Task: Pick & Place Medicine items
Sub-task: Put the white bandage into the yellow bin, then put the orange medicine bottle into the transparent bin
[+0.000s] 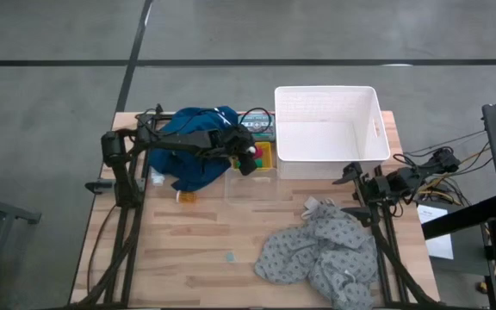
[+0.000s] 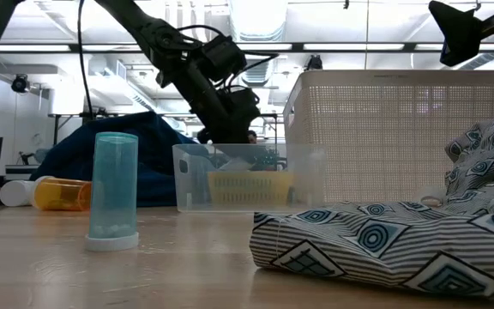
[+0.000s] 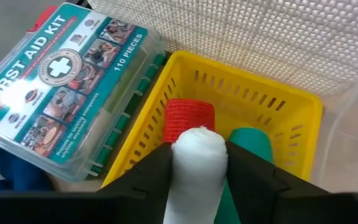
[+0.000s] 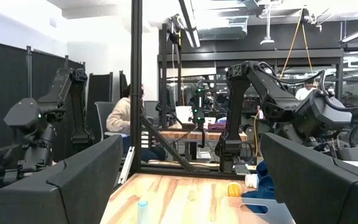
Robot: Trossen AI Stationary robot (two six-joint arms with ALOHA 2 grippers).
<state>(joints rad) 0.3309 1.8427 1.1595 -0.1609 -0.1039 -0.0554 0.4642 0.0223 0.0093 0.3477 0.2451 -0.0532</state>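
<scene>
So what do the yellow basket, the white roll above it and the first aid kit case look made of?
The yellow basket looks like rigid moulded plastic, with slotted walls and a smooth sheen. The white roll between the left end effector's fingers looks like soft gauze, matte and slightly fuzzy. The first aid kit case seems to be clear glossy plastic over a printed label.

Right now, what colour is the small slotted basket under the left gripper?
Yellow; the small slotted plastic basket shows best in the left wrist view.

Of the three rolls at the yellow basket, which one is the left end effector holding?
The white roll, gripped between the left end effector's fingers above the yellow basket. The red roll and green roll lie inside it.
</scene>
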